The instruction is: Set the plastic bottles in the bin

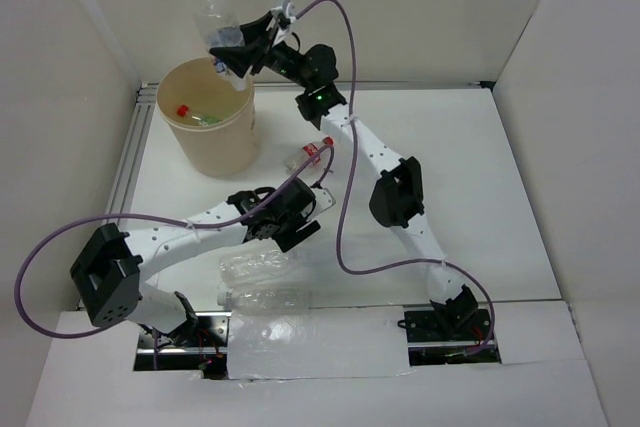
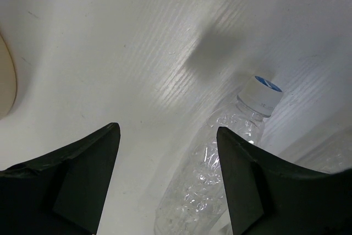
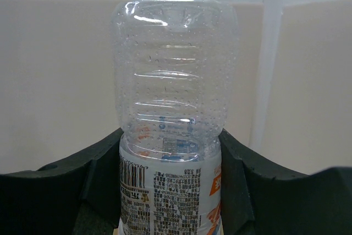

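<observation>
The beige bin (image 1: 215, 152) stands at the far left of the table. A red-capped bottle with a green label lies inside it. My right gripper (image 1: 233, 50) is shut on a clear bottle with a printed white label (image 1: 213, 22), held above the bin's far rim. In the right wrist view (image 3: 170, 147) the bottle (image 3: 173, 81) fills the gap between the fingers. My left gripper (image 1: 290, 215) is open and empty (image 2: 168, 136), low over a clear white-capped bottle (image 2: 220, 174) that lies next to its right finger (image 2: 258, 180). A red-capped bottle (image 1: 310, 154) lies beside the bin.
Two clear crumpled bottles (image 1: 255, 269) (image 1: 268, 297) lie near the front edge by the left arm. White walls enclose the table. The bin's side shows at the left edge of the left wrist view (image 2: 4, 81).
</observation>
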Controlling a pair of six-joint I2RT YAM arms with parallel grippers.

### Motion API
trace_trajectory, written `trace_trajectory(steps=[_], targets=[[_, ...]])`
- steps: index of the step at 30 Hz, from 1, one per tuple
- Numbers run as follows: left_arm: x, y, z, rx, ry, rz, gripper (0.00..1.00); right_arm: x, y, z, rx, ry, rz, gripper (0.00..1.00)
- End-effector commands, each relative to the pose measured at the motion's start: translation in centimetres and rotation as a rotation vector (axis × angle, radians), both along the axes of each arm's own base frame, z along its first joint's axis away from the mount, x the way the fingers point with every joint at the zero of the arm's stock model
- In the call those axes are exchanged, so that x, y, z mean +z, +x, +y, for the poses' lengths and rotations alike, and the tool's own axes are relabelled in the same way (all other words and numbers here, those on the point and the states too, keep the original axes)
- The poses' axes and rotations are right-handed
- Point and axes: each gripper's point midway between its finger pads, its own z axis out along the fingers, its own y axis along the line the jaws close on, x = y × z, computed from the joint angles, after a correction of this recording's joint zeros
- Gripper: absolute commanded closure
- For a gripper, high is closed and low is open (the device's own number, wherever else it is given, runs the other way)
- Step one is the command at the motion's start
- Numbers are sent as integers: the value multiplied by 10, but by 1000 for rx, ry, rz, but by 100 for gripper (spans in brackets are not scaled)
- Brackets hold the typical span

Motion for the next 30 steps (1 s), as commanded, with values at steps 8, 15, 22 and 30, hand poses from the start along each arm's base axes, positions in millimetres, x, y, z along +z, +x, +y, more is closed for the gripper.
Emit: trace_trajectory(steps=[8,15,22,30], targets=[[6,-17,19,71,13,18,17,-12,-5,34,-54,140,19,89],[4,-26,20,69,20,32,17,-40,20,26,-72,73,59,89],[1,-27,22,60,33,35,17,-32,40,-15,-68,12,53,89],[-3,-26,20,37,28,31,15,-33,42,-32,-36,-61,65,89]])
